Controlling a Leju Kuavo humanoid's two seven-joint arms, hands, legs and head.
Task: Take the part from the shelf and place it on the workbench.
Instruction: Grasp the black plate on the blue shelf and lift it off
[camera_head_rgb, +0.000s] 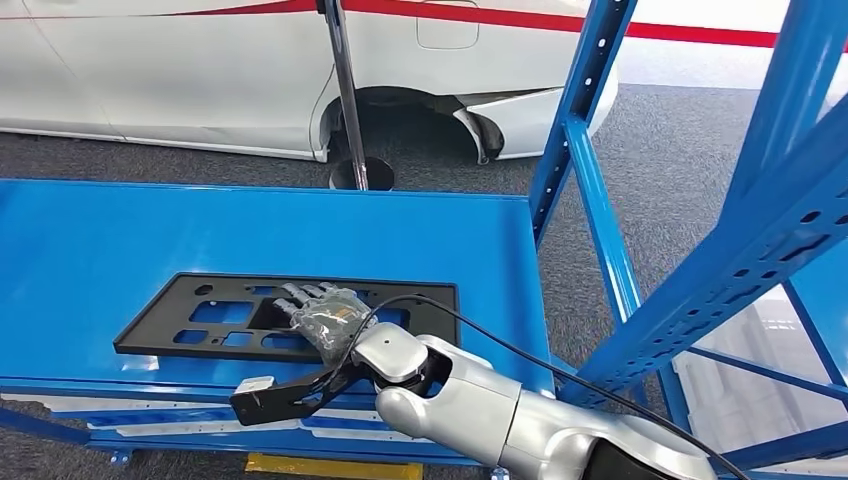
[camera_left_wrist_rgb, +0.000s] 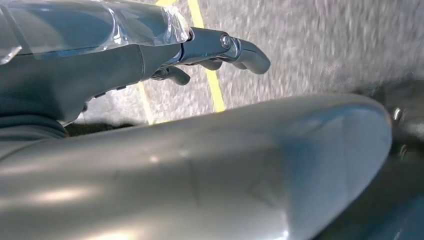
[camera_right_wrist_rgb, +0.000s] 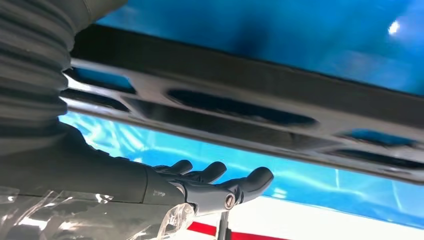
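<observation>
Black plastic part (camera_head_rgb: 300, 317), flat and pierced with rectangular cut-outs, is seen in the head view lying flat on the blue counter (camera_head_rgb: 120, 240), toward its near edge. The right hand (camera_head_rgb: 322, 312), wrapped in clear film, is laid over the part's middle with fingers extended across the cut-outs; the silver right arm (camera_head_rgb: 470, 400) is brought in from the lower right, with a black cable looped over it. Whether the fingers are hooked into an opening cannot be told from this view. Blue shelf uprights (camera_head_rgb: 590, 130) are recorded just right of the counter, a white car (camera_head_rgb: 200, 70) with a red stripe beyond it, and a chrome post (camera_head_rgb: 345, 90) standing on grey carpet between car and counter. In the left wrist view, the left hand (camera_left_wrist_rgb: 210, 52) is shown with its fingers partly curled and nothing held, above grey floor (camera_left_wrist_rgb: 310, 40) marked with yellow lines (camera_left_wrist_rgb: 212, 80); the rest is taken up by a silver curved surface. In the right wrist view, the right hand (camera_right_wrist_rgb: 210, 182) is shown with its fingers (camera_right_wrist_rgb: 252, 180) loosely spread and slightly bent, close beside the part (camera_right_wrist_rgb: 250, 107) and the blue counter (camera_right_wrist_rgb: 280, 30); contact between fingers and part cannot be confirmed here.
</observation>
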